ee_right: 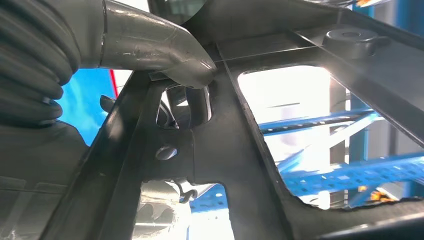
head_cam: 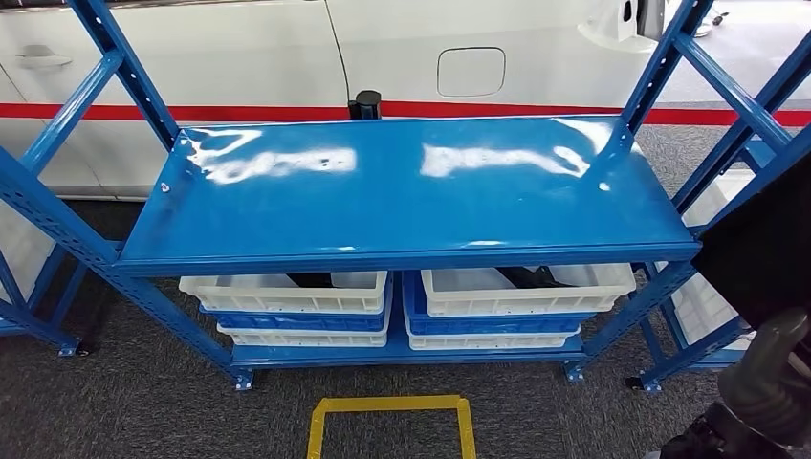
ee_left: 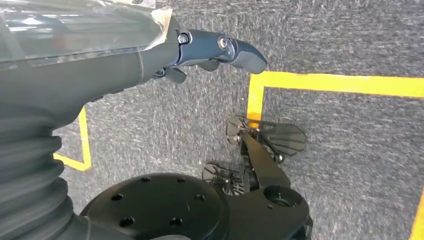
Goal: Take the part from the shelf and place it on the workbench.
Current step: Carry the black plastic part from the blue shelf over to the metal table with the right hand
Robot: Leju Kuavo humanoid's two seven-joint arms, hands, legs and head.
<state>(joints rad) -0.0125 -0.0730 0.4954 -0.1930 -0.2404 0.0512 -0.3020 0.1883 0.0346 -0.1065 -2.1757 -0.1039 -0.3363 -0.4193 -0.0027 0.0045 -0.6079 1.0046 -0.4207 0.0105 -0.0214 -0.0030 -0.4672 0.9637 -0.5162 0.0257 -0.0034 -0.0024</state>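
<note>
The right hand grips a dark metal part, a flat stamped frame with large cut-out windows and small holes. In the right wrist view its grey thumb lies over the top of one bar of the part, and a darker finger curls through a small opening just under it, so the fingers are pinching that bar between them. In the head view the same part shows as a dark shape at the right edge, raised beside the shelf's right uprights, with the ribbed cover of the right arm below it.

The left hand hangs low over grey carpet. Its dark fingers are stretched out and lie close together, holding nothing. Yellow tape lines run across the carpet beneath it.

In the head view a yellow tape square marks the carpet directly in front of the blue shelf. The shelf's glossy top board is bare and reflects the lights. On the lower level, white crates and blue crates are stacked in two piles side by side; dark pieces lie in the top white crate of each pile, too hidden to tell their shape.

Behind the shelf stands a white car body with a red stripe along its side. A small dark object rises just behind the back edge of the top board.
</note>
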